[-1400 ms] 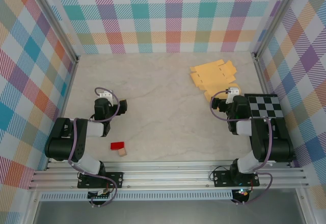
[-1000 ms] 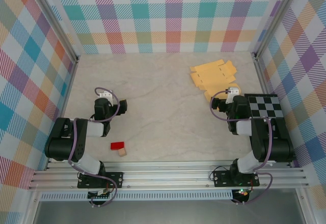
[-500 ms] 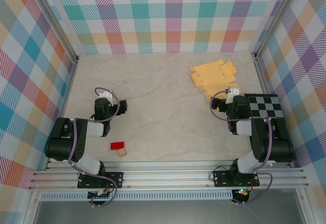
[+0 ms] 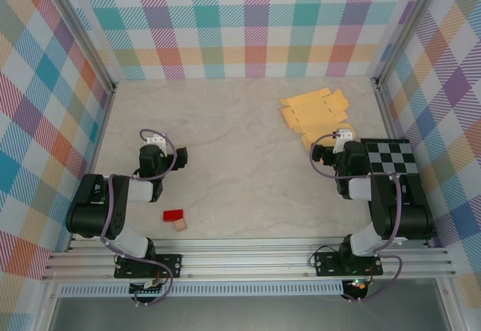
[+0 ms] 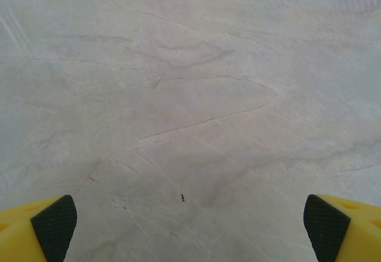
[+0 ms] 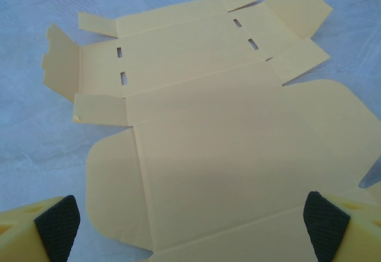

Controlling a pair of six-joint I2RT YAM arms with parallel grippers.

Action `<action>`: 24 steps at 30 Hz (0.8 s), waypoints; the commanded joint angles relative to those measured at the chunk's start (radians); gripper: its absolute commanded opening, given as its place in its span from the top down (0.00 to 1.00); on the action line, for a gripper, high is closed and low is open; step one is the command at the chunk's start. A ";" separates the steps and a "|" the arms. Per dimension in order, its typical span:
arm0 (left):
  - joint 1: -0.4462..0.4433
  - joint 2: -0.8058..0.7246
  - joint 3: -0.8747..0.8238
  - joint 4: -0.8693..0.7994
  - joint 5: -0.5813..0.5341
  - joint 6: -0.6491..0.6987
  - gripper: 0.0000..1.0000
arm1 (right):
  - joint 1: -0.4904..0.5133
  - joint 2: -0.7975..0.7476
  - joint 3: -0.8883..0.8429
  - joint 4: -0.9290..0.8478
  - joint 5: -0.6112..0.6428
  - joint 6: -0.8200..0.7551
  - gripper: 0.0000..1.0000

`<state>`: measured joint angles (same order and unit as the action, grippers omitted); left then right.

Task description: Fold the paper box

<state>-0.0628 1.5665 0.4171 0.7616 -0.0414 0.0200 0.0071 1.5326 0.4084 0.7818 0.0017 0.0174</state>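
Scene static: nothing moved over the last second, so folding hasn't started. Desk (image 4: 240,158) carries the paper box (image 6: 202,155), flat and unfolded, just beyond right gripper (image 6: 190,223), which is spread wide and empty. Left gripper (image 5: 190,226), well apart from right gripper, is likewise wide and empty.

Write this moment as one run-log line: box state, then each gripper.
paper box: flat, unfolded | left gripper: open, over table | right gripper: open, over paper box
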 commanded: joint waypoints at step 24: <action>-0.023 -0.362 0.289 -0.737 -0.071 -0.740 0.00 | 0.013 0.437 1.095 -1.270 0.075 0.341 0.00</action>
<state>-0.0818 1.2030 0.6781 0.0696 -0.3126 -0.6083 0.0212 1.9312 1.4322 -0.3126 0.1120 0.2829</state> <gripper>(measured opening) 0.998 0.999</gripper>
